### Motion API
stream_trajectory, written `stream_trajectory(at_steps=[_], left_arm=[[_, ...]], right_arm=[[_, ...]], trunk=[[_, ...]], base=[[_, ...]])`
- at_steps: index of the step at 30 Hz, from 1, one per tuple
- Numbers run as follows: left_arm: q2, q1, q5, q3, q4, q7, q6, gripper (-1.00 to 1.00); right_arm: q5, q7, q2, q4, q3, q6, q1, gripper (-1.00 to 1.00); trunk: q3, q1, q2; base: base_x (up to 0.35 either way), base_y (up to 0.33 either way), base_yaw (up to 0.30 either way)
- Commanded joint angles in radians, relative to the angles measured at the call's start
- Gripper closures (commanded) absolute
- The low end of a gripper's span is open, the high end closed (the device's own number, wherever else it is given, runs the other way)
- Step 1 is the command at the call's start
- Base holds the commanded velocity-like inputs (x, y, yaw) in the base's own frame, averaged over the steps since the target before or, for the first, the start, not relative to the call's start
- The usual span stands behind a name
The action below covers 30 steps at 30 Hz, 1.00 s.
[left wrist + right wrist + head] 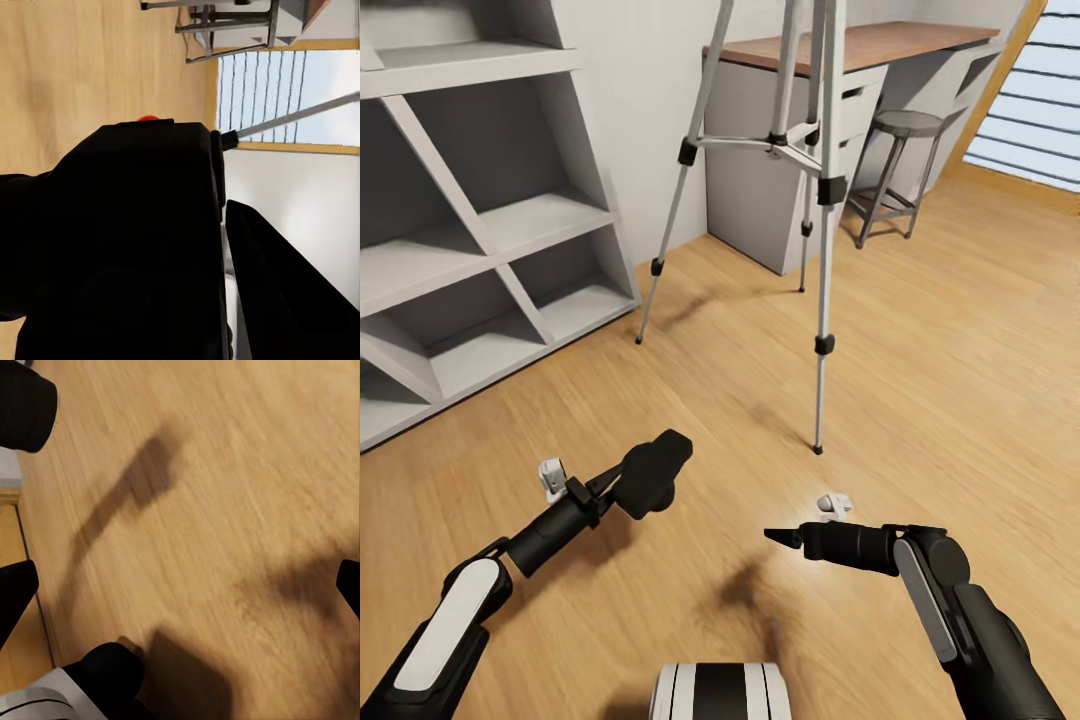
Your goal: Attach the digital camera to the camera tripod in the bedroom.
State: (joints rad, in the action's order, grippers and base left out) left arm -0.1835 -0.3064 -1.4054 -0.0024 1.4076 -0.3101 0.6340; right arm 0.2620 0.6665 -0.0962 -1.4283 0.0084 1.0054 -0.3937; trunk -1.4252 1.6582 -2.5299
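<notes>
shelving (480, 230) on the left, desk (860, 45) and stool (905, 125) behind the tripod (823, 200) mid-floor. left gripper (645, 480) clamped round the camera (655, 472), red dot up; right gripper (785, 537) spread wide, nothing between.

Camera tripod (822, 190): head and upper legs cut off by the head view's top edge; the rear leg partly hidden behind the front one. Left gripper (645, 478): its jaws are only partly hidden behind the digital camera (653, 474), whose lens cannot be made out; in the left wrist view that body (120, 247) is a dark mass running off the picture's edge. Stool (900, 170): legs not hidden by the tabletop (840, 45) cabinet.
</notes>
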Motion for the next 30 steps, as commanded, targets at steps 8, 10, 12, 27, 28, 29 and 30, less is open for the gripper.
stream_trajectory(at_steps=[8,10,12,27,28,29,30], left_arm=[[-0.003,0.002,-0.006,0.001,0.004,-0.003,0.005,1.00],[-0.003,0.002,-0.006,0.001,0.005,-0.004,0.006,1.00],[-0.003,0.002,-0.006,0.001,0.006,-0.005,0.005,1.00],[-0.003,0.003,0.003,0.008,0.016,-0.053,-0.012,1.00],[-0.003,0.003,0.003,0.008,0.018,-0.059,-0.012,1.00],[-0.003,0.003,0.004,0.008,0.019,-0.070,-0.013,1.00],[-0.003,0.003,0.004,0.008,0.020,-0.074,-0.013,1.00]], right_arm=[[-0.001,0.005,-0.001,-0.001,0.001,0.004,0.000,-1.00],[-0.001,0.005,-0.002,-0.001,0.001,0.004,0.000,-1.00],[-0.001,0.005,-0.003,-0.001,0.001,0.004,0.000,-1.00],[-0.001,0.005,-0.007,-0.001,0.001,0.004,0.000,-1.00],[-0.001,0.005,-0.007,-0.001,0.001,0.004,0.000,-1.00],[-0.001,0.005,-0.007,-0.001,0.001,0.004,0.000,-1.00],[-0.001,0.005,-0.007,-0.001,0.001,0.004,0.000,-1.00]], trunk=[[0.030,-0.004,0.002],[0.038,-0.005,0.002],[0.046,-0.006,0.003],[0.104,-0.012,0.006],[0.108,-0.013,0.006],[0.112,-0.013,0.007],[0.116,-0.014,0.007]], base=[[0.000,0.000,0.000],[0.000,0.000,0.000],[0.000,0.000,0.000],[0.000,0.000,0.000],[0.000,0.000,0.000],[0.000,0.000,0.000],[0.000,0.000,0.000]])
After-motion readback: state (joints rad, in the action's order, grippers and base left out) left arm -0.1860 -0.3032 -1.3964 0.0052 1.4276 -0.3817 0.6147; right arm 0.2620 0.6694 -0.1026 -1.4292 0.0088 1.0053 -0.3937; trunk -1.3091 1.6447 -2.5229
